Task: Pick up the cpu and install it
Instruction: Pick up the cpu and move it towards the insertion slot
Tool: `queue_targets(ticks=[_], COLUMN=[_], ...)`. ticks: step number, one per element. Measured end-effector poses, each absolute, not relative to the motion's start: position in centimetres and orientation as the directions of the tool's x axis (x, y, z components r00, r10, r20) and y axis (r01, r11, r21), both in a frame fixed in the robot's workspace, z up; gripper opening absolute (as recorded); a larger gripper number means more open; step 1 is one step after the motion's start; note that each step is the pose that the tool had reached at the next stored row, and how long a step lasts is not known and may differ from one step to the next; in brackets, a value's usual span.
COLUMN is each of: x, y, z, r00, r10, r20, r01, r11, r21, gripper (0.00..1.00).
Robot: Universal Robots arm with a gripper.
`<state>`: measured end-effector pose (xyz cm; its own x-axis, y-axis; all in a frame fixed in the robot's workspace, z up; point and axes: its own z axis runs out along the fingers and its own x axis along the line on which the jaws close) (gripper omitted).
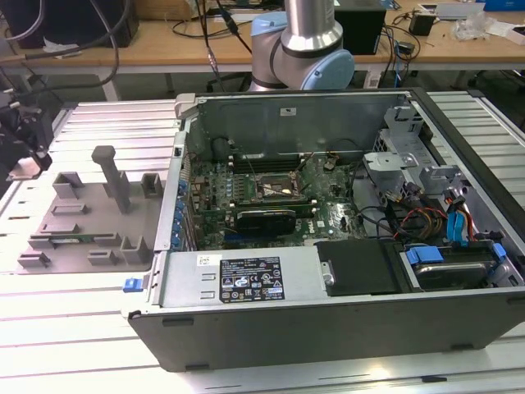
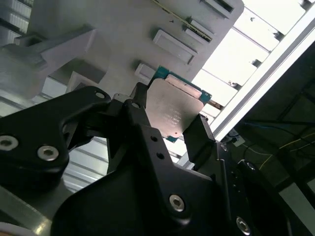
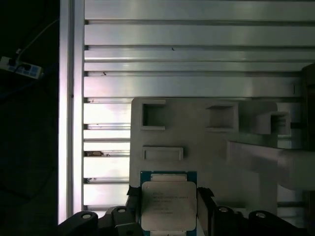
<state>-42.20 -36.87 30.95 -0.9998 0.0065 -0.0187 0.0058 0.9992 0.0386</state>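
Observation:
The cpu [image 3: 169,205], a flat square chip with a silvery top and a green rim, sits between the black fingers of my gripper [image 3: 169,199]. The second wrist view shows the same cpu [image 2: 174,110] clamped on two opposite edges by the gripper [image 2: 171,123]. It hangs over the edge of the grey fixture plate [image 3: 206,152]; it no longer touches the plate. In the exterior view the gripper [image 1: 26,162] is at the far left, beside the fixture plate [image 1: 82,217]. The open computer case [image 1: 328,295] holds the green motherboard with its dark square socket [image 1: 275,187].
Upright grey blocks and a tall post [image 1: 111,176] rise from the fixture plate. The ribbed aluminium table [image 1: 107,115] ends close to the gripper at the exterior view's left. Cables and drive brackets [image 1: 426,205] fill the case's right side. The arm's base [image 1: 303,49] stands behind the case.

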Motion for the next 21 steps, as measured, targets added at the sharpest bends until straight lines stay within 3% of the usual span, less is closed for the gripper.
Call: queue_targets(ticks=[21], x=[-42.2], y=[-36.8], z=[36.5], r00=[-1.000], r10=[0.006], r20=[-0.019], r01=[0.006], r11=[0.999], r21=[0.039], gripper=[0.55])
